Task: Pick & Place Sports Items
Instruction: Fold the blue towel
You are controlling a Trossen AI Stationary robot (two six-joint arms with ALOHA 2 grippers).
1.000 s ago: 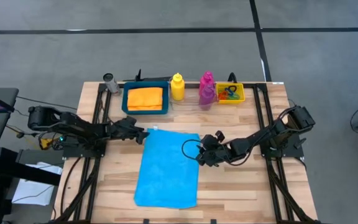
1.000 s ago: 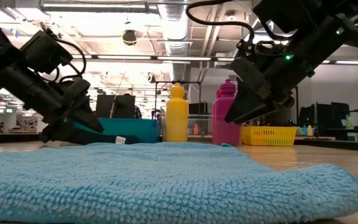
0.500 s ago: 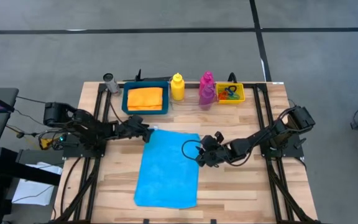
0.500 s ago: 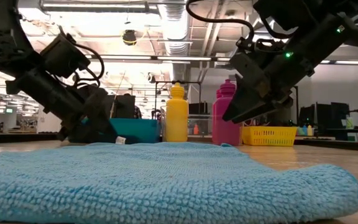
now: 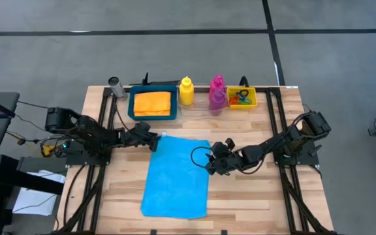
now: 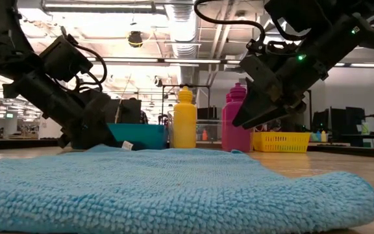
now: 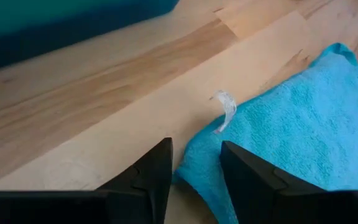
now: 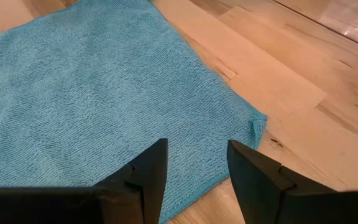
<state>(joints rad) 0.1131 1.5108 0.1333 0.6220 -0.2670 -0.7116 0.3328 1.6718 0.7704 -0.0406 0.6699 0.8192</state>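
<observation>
A cyan cloth [image 5: 175,176] lies spread flat on the wooden table. My left gripper [image 7: 196,180] is down at its far left corner [image 7: 211,140], beside the white tag [image 7: 226,106], with its fingers open around the cloth's edge. My right gripper [image 5: 209,164] hangs open above the cloth's right edge, touching nothing. An orange cloth [image 5: 153,102] lies in the blue tray [image 5: 132,104]. A yellow bottle [image 5: 186,91] and a magenta bottle [image 5: 217,86] stand upright at the far edge. Coloured rings [image 5: 242,97] lie in the yellow bin [image 5: 254,98]. My left gripper comes slanting down from the table's left side onto the cyan cloth's far left corner. One finger [image 7: 247,180] stands on the cloth, the other [image 7: 154,180] on the bare wood just off its edge [image 7: 182,174]. The cloth lies on the table between them.
The tray, bottles and bin stand in a row along the far edge. A small grey cylinder [image 5: 115,85] stands at the far left. Bare wood shows to the left and right of the cyan cloth and near the front edge.
My left gripper has moved toward the table's right and a little down, reaching the cyan cloth's far left corner. My right gripper has kept still. The cloth stays spread on the table.
</observation>
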